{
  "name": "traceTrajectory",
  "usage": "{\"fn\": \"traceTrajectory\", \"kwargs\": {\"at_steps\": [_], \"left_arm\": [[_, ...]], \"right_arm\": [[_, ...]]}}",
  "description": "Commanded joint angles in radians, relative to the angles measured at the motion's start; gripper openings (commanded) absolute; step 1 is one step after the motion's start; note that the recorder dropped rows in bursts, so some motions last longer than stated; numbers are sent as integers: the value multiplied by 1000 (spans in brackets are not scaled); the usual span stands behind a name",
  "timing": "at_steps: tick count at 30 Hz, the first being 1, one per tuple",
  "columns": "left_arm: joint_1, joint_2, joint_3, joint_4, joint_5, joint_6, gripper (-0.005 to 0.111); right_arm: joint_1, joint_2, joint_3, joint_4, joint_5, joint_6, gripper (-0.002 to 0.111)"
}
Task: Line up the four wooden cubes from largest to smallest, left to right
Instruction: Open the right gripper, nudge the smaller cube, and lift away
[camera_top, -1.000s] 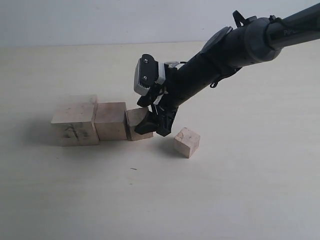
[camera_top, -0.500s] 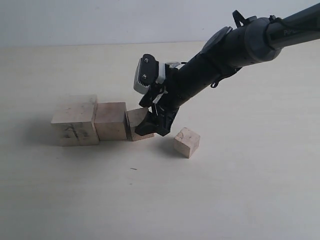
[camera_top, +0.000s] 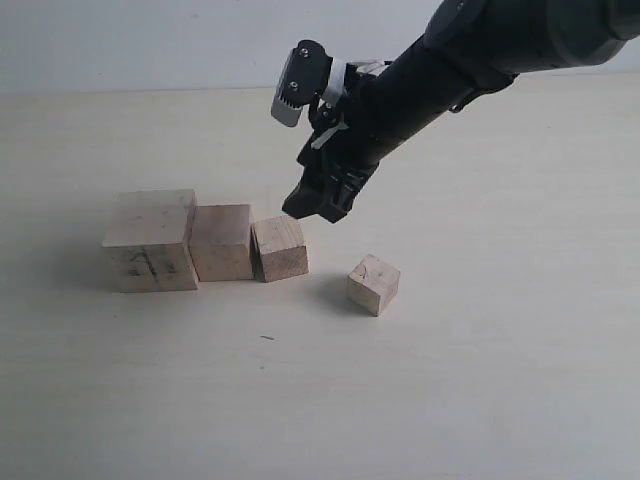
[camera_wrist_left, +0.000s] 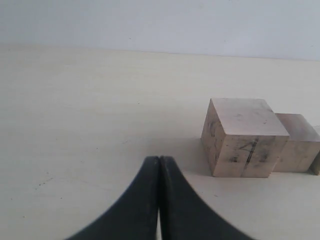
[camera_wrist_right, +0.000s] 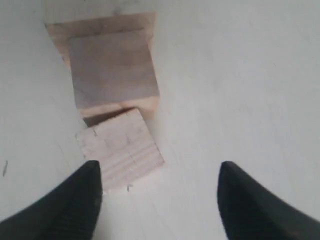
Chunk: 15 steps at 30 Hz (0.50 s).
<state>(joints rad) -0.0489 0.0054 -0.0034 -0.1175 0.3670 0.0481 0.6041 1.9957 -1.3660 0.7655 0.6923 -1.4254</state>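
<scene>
Three of the wooden cubes stand in a row on the table. The largest cube (camera_top: 150, 240) with dark scribbles is leftmost, the second (camera_top: 221, 241) touches it, and the third (camera_top: 280, 248) sits next to that, slightly turned. The smallest cube (camera_top: 373, 284) lies apart to the right. My right gripper (camera_top: 320, 200) hangs open above and behind the third cube, holding nothing. In the right wrist view that gripper (camera_wrist_right: 159, 165) shows the third cube (camera_wrist_right: 120, 150) and second cube (camera_wrist_right: 112, 67) below it. My left gripper (camera_wrist_left: 159, 159) is shut and empty, left of the largest cube (camera_wrist_left: 243, 137).
The pale table (camera_top: 480, 380) runs back to a light wall. A small dark speck (camera_top: 267, 338) lies in front of the row. The left arm is out of the exterior view.
My right gripper has let go of the third cube and risen up and back from it. That cube now rests flat on the table. The other cubes have not moved.
</scene>
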Motion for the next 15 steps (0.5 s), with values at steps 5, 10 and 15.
{"fn": "traceTrajectory", "kwargs": {"at_steps": [5,10,15], "left_arm": [[-5,-5,3,2,-9,0,0],[-5,-5,3,2,-9,0,0],[-5,-5,3,2,-9,0,0]], "right_arm": [[1,30,3,-223,-6,204,6],[1,100,3,-156,-15,169,0],[1,114,3,-108,-8,132,0]]}}
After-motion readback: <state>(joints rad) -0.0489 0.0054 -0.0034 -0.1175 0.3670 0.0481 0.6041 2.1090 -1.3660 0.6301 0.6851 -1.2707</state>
